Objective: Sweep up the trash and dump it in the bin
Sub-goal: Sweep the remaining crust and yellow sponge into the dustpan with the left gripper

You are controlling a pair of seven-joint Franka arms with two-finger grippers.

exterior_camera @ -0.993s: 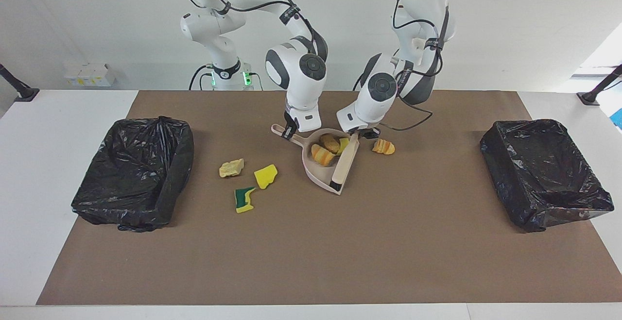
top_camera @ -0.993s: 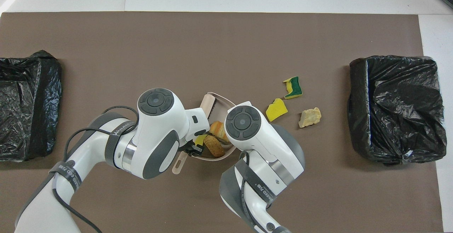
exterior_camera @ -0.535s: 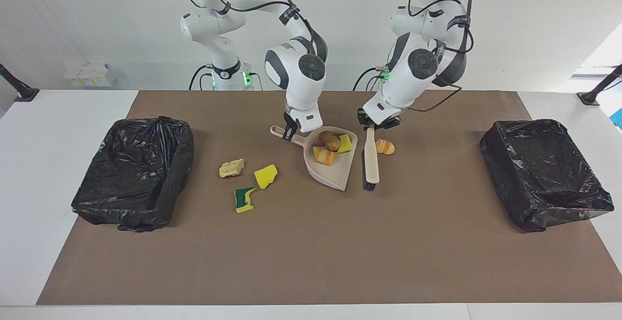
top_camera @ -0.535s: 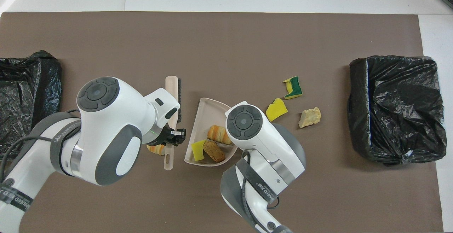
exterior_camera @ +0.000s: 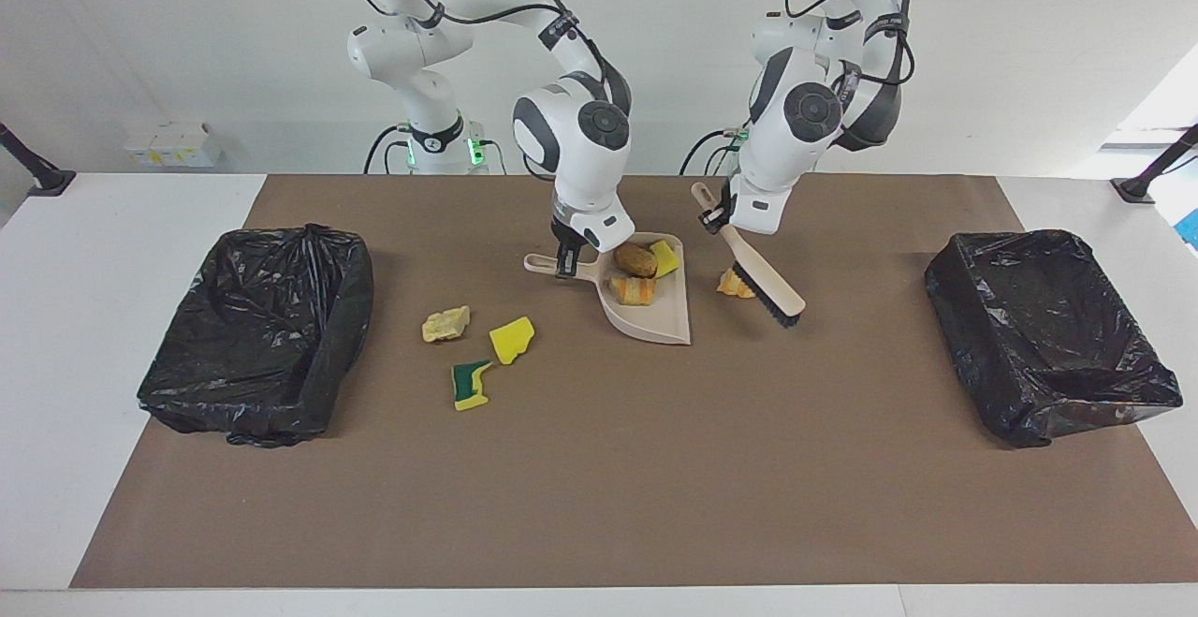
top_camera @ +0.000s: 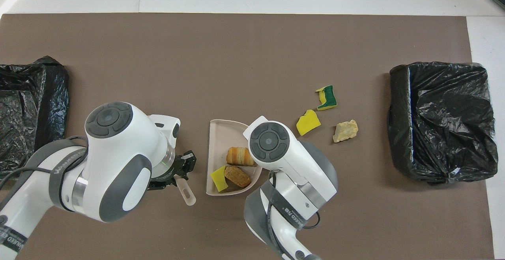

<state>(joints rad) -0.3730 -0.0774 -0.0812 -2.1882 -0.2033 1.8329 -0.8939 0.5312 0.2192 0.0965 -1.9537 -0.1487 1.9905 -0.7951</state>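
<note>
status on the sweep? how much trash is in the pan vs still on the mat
Done: three scraps sit in the dustpan. In hand: the right end effector grips the dustpan's handle; the left end effector holds the brush, its bristles by the orange-striped chunk beside the pan. Left: that chunk, plus the tan chunk, yellow sponge and yellow-green sponge toward the right arm's bin. Nothing looks dumped yet.

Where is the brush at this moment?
In the facing view the brush hangs tilted in the left gripper, its bristle end low over the orange-striped chunk, beside the dustpan toward the left arm's end.
</note>
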